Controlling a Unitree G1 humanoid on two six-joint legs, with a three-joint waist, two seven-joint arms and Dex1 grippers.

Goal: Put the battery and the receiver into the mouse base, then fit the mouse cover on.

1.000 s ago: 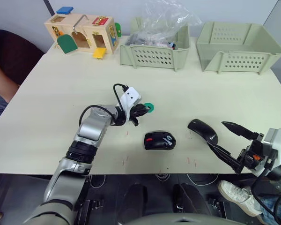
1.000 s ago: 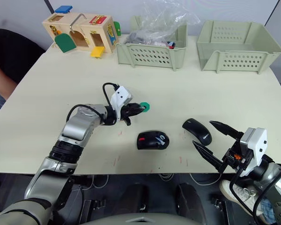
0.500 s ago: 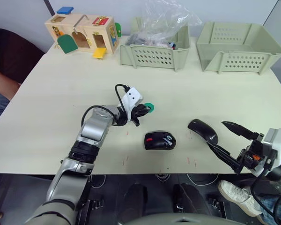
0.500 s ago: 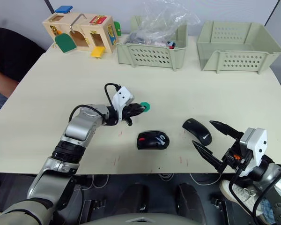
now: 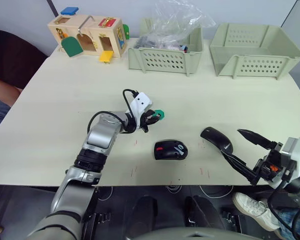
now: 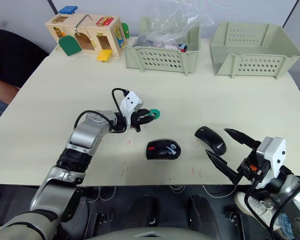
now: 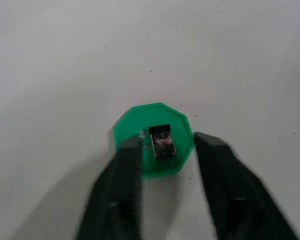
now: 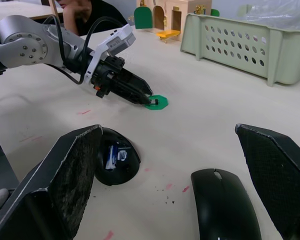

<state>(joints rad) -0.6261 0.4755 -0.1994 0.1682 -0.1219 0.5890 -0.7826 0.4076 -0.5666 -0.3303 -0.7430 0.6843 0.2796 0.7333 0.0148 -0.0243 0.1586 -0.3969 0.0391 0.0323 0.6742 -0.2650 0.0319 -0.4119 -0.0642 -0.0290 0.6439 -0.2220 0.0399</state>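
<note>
Left end effector (image 7: 162, 162): I see fingers parted around the receiver (image 7: 160, 141) on its green disc (image 7: 152, 140), not gripping. Right end effector (image 5: 245, 152): wide open, empty. Mouse base (image 5: 170, 149), mouse cover (image 5: 216, 139): on counter (image 5: 65, 100).

Contents of the middle basket (image 5: 165, 59) under crumpled clear plastic (image 5: 175, 22), too obscured to identify.

A pale cream bench (image 5: 65, 100) stood before a grey wall (image 5: 30, 12). Two light green perforated baskets (image 5: 250, 50) and a wooden latch-board toy house (image 5: 87, 35) lined its far edge, while cables lay on the dark floor (image 5: 155, 210) below.
</note>
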